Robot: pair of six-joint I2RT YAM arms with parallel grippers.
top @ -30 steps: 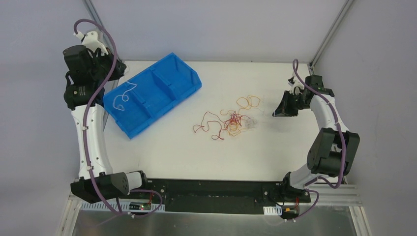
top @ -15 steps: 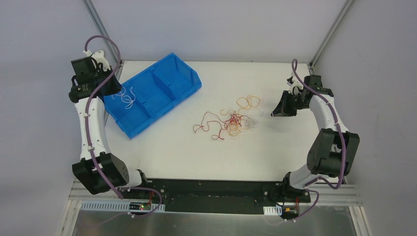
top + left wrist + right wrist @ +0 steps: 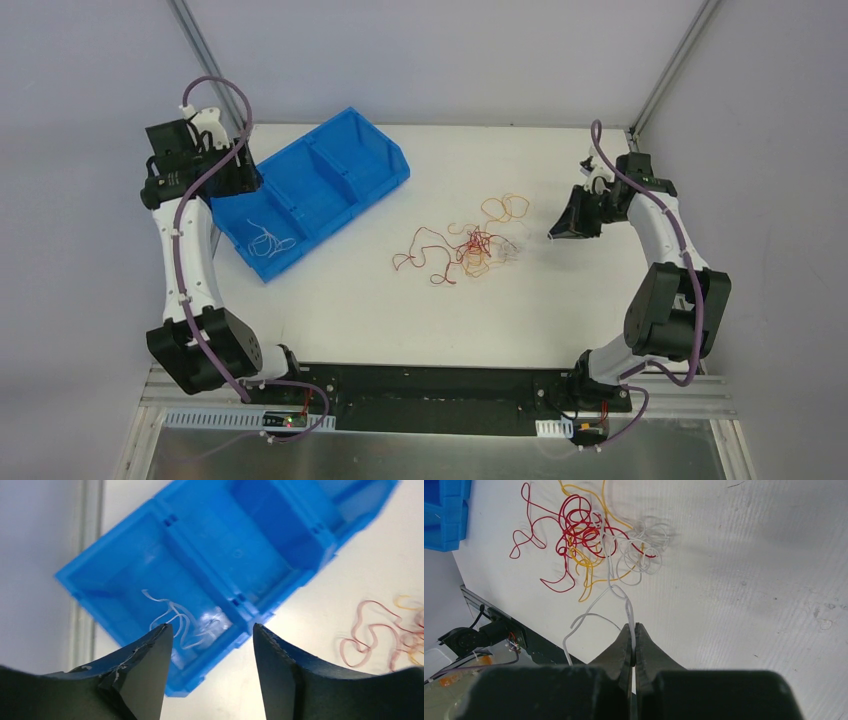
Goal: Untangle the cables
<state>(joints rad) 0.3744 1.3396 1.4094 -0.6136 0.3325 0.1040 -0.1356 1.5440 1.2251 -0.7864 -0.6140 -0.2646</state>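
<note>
Tangle: the tangle (image 3: 465, 250) of thin, curly red, orange-yellow and white wires lies on the white table (image 3: 350, 310), well to the right of the blue plastic three-compartment bin (image 3: 318, 180); by the look of it, it is not yet undone

Freed strand: one loose white strand (image 3: 177, 622) lies curled in the bin's nearest end compartment, touching nothing else

Right gripper: the right gripper (image 3: 633, 630) sits beyond the tangle from the bin; its jaws are clenched on a thin white wire (image 3: 616, 587)

Deciding relation: the white wire runs straight ahead from the fingertips into the tangle, its long axis pointing back toward the bin; the right arm is far the nearer; a pull away from the bin would likely draw the wire out

Left gripper: the left gripper (image 3: 211, 628) hangs above the bin, jaws spread wide and holding nothing

Change: a second ago the loose white strand dangled under the left gripper, over the bin's near end; now it rests inside; the right gripper has barely shifted
</note>
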